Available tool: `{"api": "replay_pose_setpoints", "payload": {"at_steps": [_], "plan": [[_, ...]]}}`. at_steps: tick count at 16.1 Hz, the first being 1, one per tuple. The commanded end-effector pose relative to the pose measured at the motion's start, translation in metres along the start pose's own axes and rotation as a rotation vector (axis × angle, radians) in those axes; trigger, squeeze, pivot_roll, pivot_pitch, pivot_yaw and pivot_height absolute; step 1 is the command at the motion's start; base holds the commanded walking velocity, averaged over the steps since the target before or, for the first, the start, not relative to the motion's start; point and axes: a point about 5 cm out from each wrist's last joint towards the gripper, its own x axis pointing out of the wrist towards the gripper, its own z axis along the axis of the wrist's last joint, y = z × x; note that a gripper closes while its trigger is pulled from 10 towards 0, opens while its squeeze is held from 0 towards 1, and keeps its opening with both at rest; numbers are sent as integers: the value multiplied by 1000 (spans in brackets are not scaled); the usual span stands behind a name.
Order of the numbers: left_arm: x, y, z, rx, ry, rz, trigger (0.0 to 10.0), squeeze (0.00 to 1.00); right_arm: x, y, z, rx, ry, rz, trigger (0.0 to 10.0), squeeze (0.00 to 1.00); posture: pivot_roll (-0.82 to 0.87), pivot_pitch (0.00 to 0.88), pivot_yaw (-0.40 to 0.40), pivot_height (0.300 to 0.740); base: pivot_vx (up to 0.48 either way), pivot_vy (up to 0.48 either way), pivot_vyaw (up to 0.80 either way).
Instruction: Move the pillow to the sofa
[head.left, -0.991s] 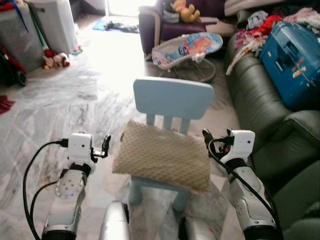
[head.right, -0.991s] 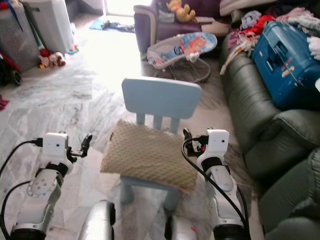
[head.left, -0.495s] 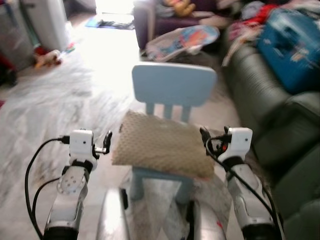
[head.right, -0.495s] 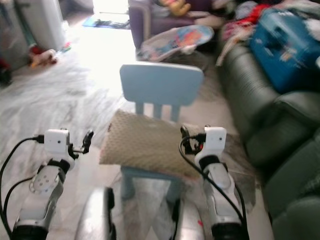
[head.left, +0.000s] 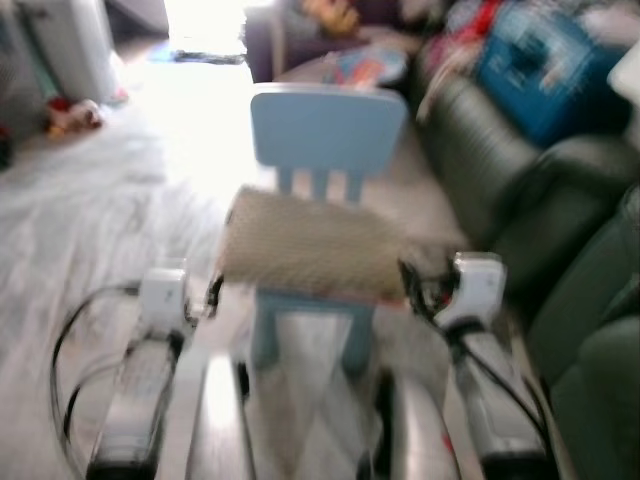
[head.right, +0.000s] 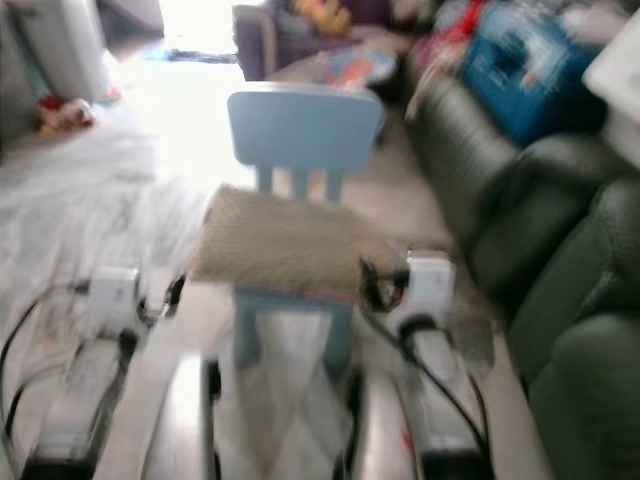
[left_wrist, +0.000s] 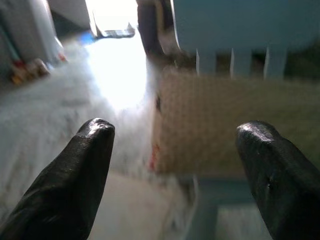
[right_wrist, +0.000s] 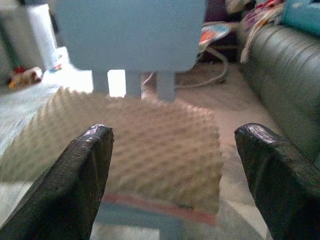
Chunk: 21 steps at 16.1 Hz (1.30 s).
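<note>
Head views, blurred: beige waffle-textured pillow (head.left: 305, 252) lay on the seat of a small light-blue plastic chair (head.left: 327, 128), overhanging it on both sides. Dark green leather sofa (head.left: 500, 170) stood to the right; a blue plastic crate (head.left: 540, 70) sat on it, contents unreadable. Left gripper (head.left: 213, 292) was just off the pillow's left edge, right gripper (head.left: 408, 280) at its right edge.

Left wrist: fingers (left_wrist: 80, 175) spread wide, pillow's end ahead between them.

Right wrist: fingers (right_wrist: 85, 175) spread wide, pillow in front, untouched.
</note>
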Motion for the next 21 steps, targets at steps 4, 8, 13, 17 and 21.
{"api": "replay_pose_setpoints", "payload": {"at_steps": [4,8,13,17,21], "plan": [[-3,-4,-2,-6,10,13,10000,0,7,2,9,-5,-22,7,10000,0,-16,0,-34,545,213,0,0],[-3,-5,-4,-10,15,12,10000,0,9,3,9,-9,-19,16,10000,0,-16,0,-33,545,473,0,0],[-1,-7,-5,-14,20,10,10000,0,10,4,9,-22,-23,32,10000,0,-20,0,-27,545,463,0,111],[0,-6,-7,-19,28,20,10000,0,9,2,8,-17,-23,19,10000,0,-24,0,-24,545,90,0,189],[1,-6,-6,-9,26,29,10000,0,8,3,7,-30,-25,38,10000,0,-20,0,-23,545,0,0,122]]}}
